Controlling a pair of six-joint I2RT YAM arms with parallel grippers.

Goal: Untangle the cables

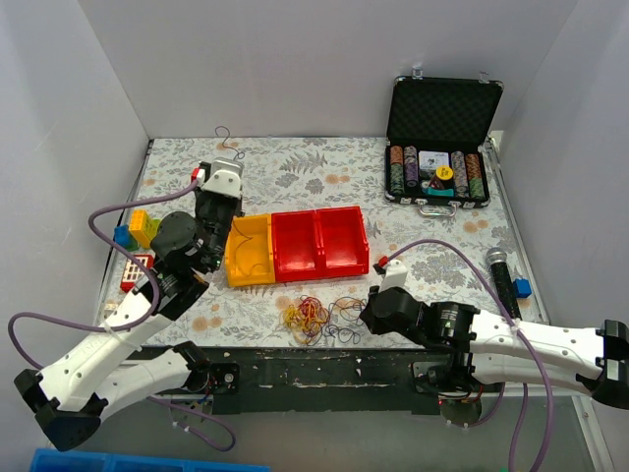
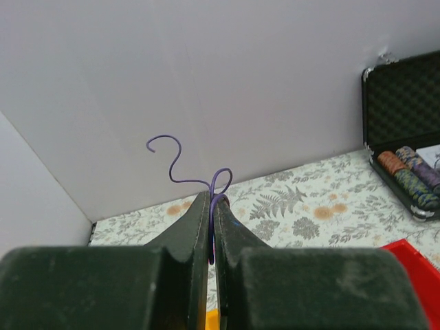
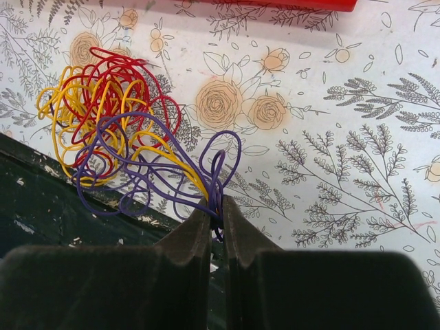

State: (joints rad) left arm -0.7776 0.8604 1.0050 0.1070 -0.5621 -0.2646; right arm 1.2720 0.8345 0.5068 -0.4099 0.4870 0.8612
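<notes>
A tangle of thin red, yellow, orange and purple cables (image 1: 313, 317) lies on the floral table near its front edge. In the right wrist view the tangle (image 3: 110, 117) spreads up and left of my right gripper (image 3: 216, 206), which is shut on several purple strands and a yellow one. In the top view the right gripper (image 1: 360, 315) sits at the tangle's right side. My left gripper (image 2: 212, 203) is shut on a single purple cable (image 2: 175, 165) that curls up above the fingertips. In the top view the left gripper (image 1: 230, 157) holds it raised near the back wall, left of centre.
A yellow bin (image 1: 250, 251) and two red bins (image 1: 319, 241) stand mid-table. An open poker chip case (image 1: 440, 138) is at the back right. A microphone (image 1: 501, 280) and a blue block (image 1: 522, 287) lie at the right. Toy blocks (image 1: 138, 231) lie at the left.
</notes>
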